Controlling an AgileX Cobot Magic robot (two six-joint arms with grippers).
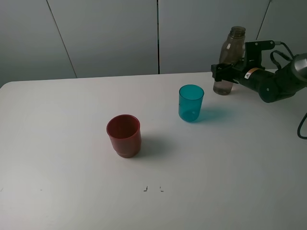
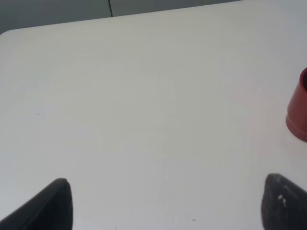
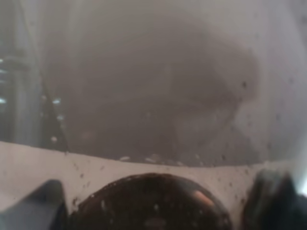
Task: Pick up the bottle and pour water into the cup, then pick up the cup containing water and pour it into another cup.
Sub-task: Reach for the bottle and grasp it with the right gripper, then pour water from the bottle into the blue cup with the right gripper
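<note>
**Mia:** Where is the tall, thin, smoky grey-brown see-through plastic bottle (image 1: 233, 45)?

**Ben:** It stands straight up at the far right side of the white table (image 1: 57, 143), behind the slim see-through teal-blue plastic cup (image 1: 191, 102). The wide dark red plastic cup (image 1: 123, 135) is nearer the front, well apart from both.

**Mia:** Has the right pincer (image 1: 224, 72) got it?

**Ben:** Its black fingers sit one on each side of the bottle, about the middle of its body. I cannot tell if they press on it or just stand beside it. The bottle's bottom looks to be on the table.

**Mia:** And the left pincer (image 2: 168, 211)?

**Ben:** Its fingers are spread wide apart with nothing between them. It is over bare table, with the red cup near.

**Mia:** How will the bottle feel?

**Ben:** Light, I think, with only a little water low down. The plastic looks thin and smooth. It may slip, or squash in if squeezed hard. It is tall, so a bump could tip it.

**Mia:** Where should it be held?

**Ben:** Round the wide body near the middle, not the thin neck. Then the top is free to pour into the teal-blue cup.
</note>
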